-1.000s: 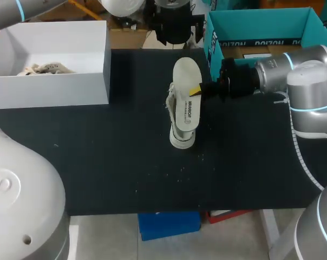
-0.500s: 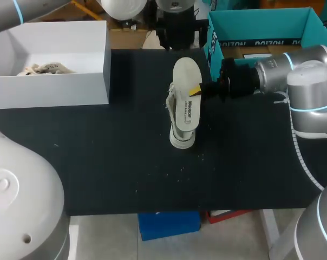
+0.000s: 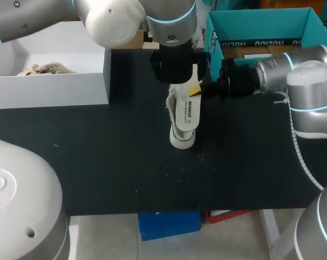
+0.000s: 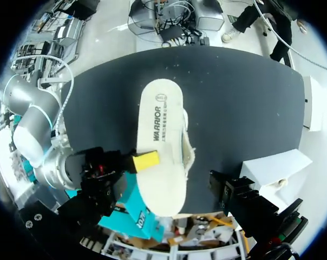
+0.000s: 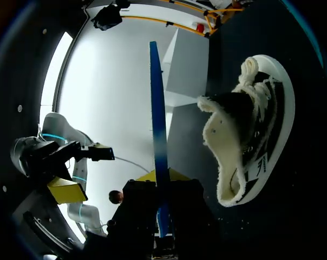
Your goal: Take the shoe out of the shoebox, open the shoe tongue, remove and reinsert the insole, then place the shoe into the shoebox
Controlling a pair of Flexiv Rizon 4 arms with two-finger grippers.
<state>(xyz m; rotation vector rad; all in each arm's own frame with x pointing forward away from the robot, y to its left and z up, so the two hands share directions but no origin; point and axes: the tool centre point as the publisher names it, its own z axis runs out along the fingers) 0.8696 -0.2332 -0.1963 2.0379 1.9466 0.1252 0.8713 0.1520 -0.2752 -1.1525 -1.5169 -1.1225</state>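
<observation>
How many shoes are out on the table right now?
1: the shoe sits mid-table, by the insole that the right end effector grips. The white shoebox may hide another.

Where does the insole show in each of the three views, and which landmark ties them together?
Head view: the insole is at mid-table over the shoe, its far end hidden by the left arm.
Left wrist view: a white oval ahead, with the right pincer at its edge.
Right wrist view: an edge-on blue strip in that pincer.
Landmark: the shoe, next to it in all three.
</observation>
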